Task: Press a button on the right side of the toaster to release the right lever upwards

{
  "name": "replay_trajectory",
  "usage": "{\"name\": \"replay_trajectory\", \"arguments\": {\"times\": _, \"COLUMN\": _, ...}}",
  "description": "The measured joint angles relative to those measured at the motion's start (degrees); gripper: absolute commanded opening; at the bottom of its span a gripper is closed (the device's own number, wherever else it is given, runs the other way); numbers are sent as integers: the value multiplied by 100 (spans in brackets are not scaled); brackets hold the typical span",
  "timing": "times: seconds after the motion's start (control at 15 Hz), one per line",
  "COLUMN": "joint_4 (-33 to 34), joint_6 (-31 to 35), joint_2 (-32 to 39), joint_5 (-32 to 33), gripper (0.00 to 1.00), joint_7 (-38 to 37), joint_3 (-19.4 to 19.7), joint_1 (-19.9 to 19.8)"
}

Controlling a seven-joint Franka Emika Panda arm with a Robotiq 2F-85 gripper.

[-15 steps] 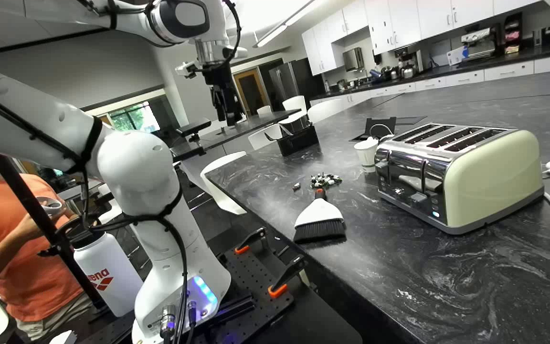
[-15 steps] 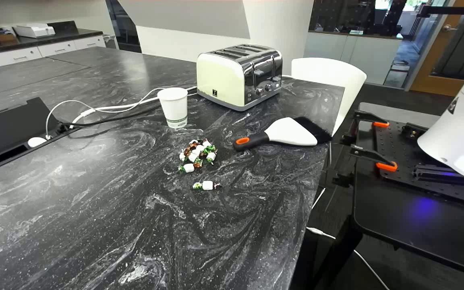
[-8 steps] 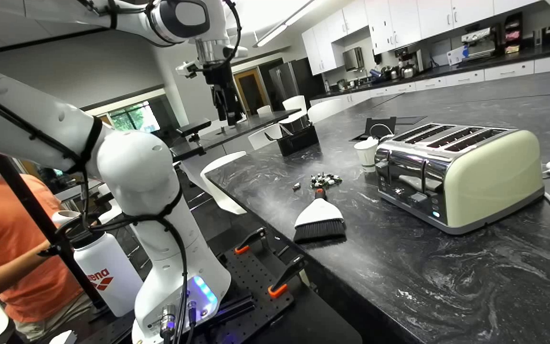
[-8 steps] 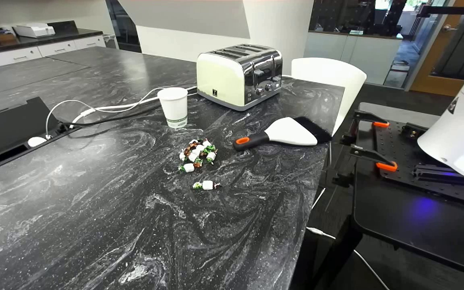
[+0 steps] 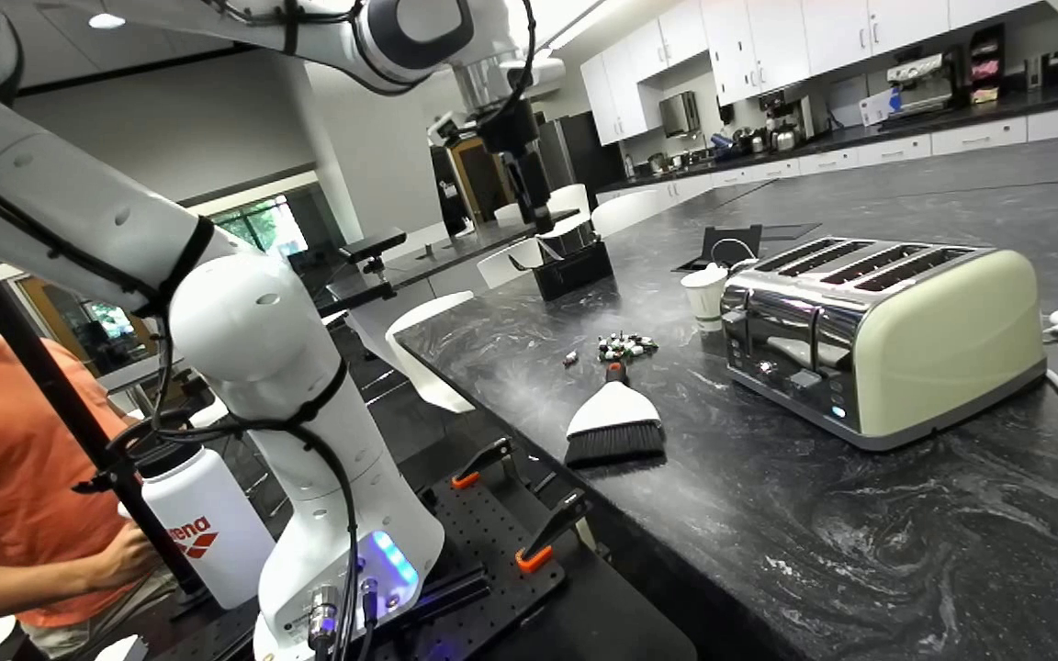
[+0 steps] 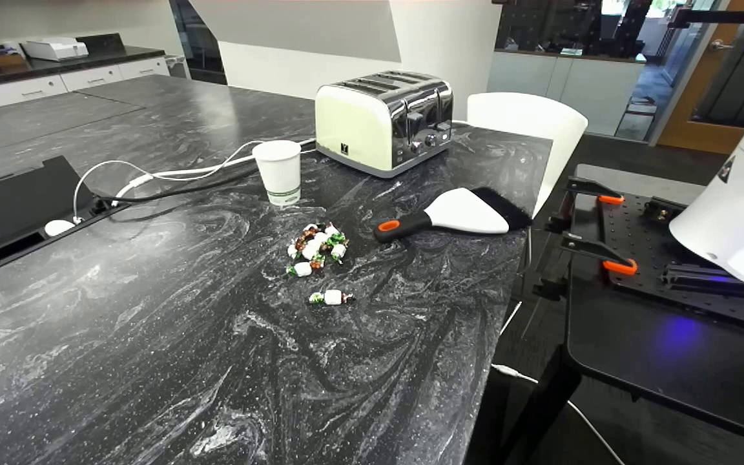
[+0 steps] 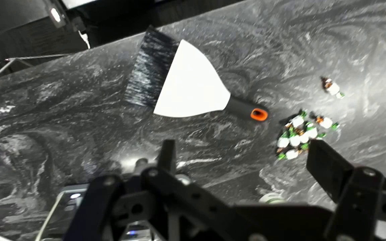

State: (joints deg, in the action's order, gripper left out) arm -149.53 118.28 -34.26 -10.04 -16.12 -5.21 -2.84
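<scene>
The toaster [image 5: 947, 353] is cream-green with a chrome top and chrome control panel. It stands on the dark counter in both exterior views [image 6: 354, 126], and a part shows at the lower left of the wrist view [image 7: 62, 209]. Its right lever [image 5: 804, 377] sits lower than its left lever [image 5: 736, 323]. A small lit button [image 5: 838, 412] glows below the right lever. My gripper [image 5: 540, 223] hangs high in the air, well left of the toaster in that view. In the wrist view, my gripper [image 7: 242, 144] has its fingers wide apart with nothing between them.
A white brush with black bristles [image 5: 616, 413] lies near the counter edge. Several wrapped candies [image 6: 317, 245] lie by its handle. A paper cup [image 6: 279, 171] stands beside the toaster. White cables [image 6: 185, 173] run behind the cup. An open outlet box [image 6: 23, 200] is on the counter.
The arm has moved to the right in the exterior view, bringing my gripper closer to the counter and toaster. The toaster, brush, candies and cup have not moved. The person at the left has shifted.
</scene>
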Motion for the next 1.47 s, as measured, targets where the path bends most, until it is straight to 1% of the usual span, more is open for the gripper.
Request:
{"name": "replay_trajectory", "arguments": {"times": 0.2, "joint_4": -135, "joint_6": 863, "joint_2": 475, "joint_5": 395, "gripper": 100, "joint_7": -5, "joint_3": 362, "joint_1": -498}}
{"name": "replay_trajectory", "arguments": {"times": 0.53, "joint_4": -450, "joint_6": 2350, "joint_2": 1273, "joint_5": 860, "gripper": 100, "joint_7": -159, "joint_3": 925, "joint_1": -1291}}
{"name": "replay_trajectory", "arguments": {"times": 0.73, "joint_4": -488, "joint_6": 3012, "joint_2": 1903, "joint_5": 1097, "gripper": 100, "joint_7": -477, "joint_3": 1106, "joint_1": -1668}}
{"name": "replay_trajectory", "arguments": {"times": 0.87, "joint_4": -490, "joint_6": 3448, "joint_2": 2380, "joint_5": 1232, "gripper": 100, "joint_7": -916, "joint_3": 1128, "joint_1": -1820}}
{"name": "replay_trajectory", "arguments": {"times": 1.0, "joint_4": -473, "joint_6": 3536, "joint_2": 2601, "joint_5": 1251, "gripper": 100, "joint_7": -960, "joint_3": 1152, "joint_1": -1806}}
{"name": "replay_trajectory", "arguments": {"times": 1.4, "joint_4": -461, "joint_6": 3534, "joint_2": 2491, "joint_5": 1251, "gripper": 100, "joint_7": -960, "joint_3": 1173, "joint_1": -1767}}
{"name": "replay_trajectory", "arguments": {"times": 1.47, "joint_4": -461, "joint_6": 3534, "joint_2": 2493, "joint_5": 1251, "gripper": 75, "joint_7": -960, "joint_3": 1181, "joint_1": -1763}}
